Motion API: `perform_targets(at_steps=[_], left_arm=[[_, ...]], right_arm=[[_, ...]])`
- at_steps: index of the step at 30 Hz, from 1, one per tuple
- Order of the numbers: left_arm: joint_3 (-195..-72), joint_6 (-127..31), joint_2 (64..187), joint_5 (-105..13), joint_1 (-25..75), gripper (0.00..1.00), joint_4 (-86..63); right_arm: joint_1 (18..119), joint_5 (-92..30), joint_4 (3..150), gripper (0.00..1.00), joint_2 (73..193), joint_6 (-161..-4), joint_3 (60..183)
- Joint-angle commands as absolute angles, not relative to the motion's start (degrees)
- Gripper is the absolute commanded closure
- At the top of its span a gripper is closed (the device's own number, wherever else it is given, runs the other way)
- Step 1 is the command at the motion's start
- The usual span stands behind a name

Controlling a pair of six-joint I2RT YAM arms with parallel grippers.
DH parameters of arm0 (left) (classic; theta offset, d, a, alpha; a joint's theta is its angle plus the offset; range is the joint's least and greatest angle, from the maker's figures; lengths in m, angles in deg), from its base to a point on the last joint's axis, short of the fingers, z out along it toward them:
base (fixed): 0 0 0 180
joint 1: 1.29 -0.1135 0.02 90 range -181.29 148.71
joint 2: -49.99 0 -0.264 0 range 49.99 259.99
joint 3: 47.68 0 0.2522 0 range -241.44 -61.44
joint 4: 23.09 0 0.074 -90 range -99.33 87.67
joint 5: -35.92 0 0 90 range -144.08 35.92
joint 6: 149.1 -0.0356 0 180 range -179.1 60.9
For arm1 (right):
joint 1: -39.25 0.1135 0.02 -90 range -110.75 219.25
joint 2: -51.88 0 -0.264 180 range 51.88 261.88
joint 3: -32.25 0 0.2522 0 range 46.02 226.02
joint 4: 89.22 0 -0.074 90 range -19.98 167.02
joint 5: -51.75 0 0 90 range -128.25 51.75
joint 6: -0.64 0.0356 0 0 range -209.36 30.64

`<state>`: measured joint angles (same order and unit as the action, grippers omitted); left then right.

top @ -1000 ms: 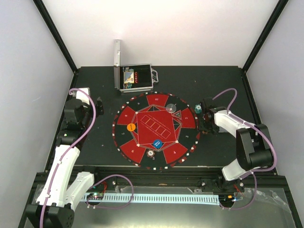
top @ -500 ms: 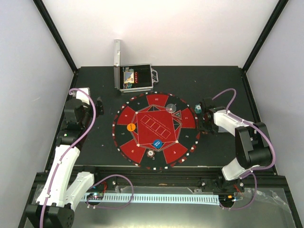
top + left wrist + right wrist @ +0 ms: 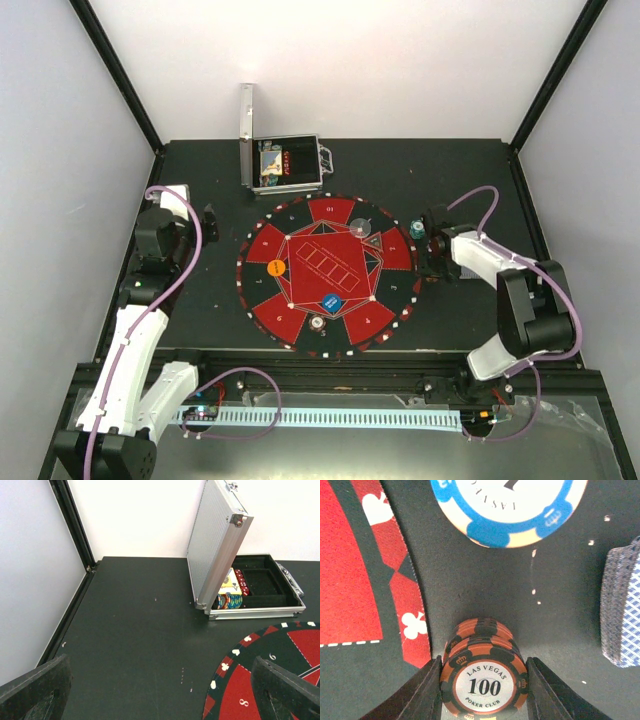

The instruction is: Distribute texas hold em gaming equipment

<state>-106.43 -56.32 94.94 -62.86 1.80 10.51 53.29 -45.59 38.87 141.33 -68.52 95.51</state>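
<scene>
In the right wrist view, a stack of orange-and-black poker chips (image 3: 483, 682) marked 100 stands on the black table, just off the mat's edge. My right gripper (image 3: 484, 662) is shut on this stack, one finger pressed to each side. Beyond it lies a blue-and-white chip (image 3: 510, 507), and a pile of blue-backed playing cards (image 3: 620, 610) sits at the right. From above, the right gripper (image 3: 432, 262) is at the mat's right rim, near a teal chip (image 3: 417, 230). My left gripper (image 3: 210, 222) hangs open over bare table left of the mat.
The round red-and-black mat (image 3: 300, 245) carries an orange disc (image 3: 277, 268), a blue disc (image 3: 333, 302), a clear disc (image 3: 362, 227) and a chip (image 3: 317, 323). The open silver case (image 3: 260, 605) stands behind it with chips and cards inside.
The right gripper's jaws have closed in onto the orange-and-black chip stack. The left arm has not moved.
</scene>
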Motion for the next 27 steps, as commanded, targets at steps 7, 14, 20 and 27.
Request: perform_targets(at_steps=[7,14,20,27], left_arm=[[-107.6,-55.4,94.0,-63.5,2.0,0.01,10.0],[-108.1,-54.4,94.9,-66.3,2.0,0.01,10.8],[-108.2,-53.0,95.9,-73.5,1.3,0.01,12.4],[-109.2,-51.7,97.1,-74.3,-3.4,0.01,13.6]], right_arm=[[56.0,-40.8,33.0,0.6,135.0,-70.4,100.2],[75.8,-40.7,33.0,0.6,141.4,-65.8,108.4],[90.4,-38.9,35.8,0.6,154.1,-64.1,120.9],[99.7,-39.0,34.7,0.6,168.5,-66.5,137.6]])
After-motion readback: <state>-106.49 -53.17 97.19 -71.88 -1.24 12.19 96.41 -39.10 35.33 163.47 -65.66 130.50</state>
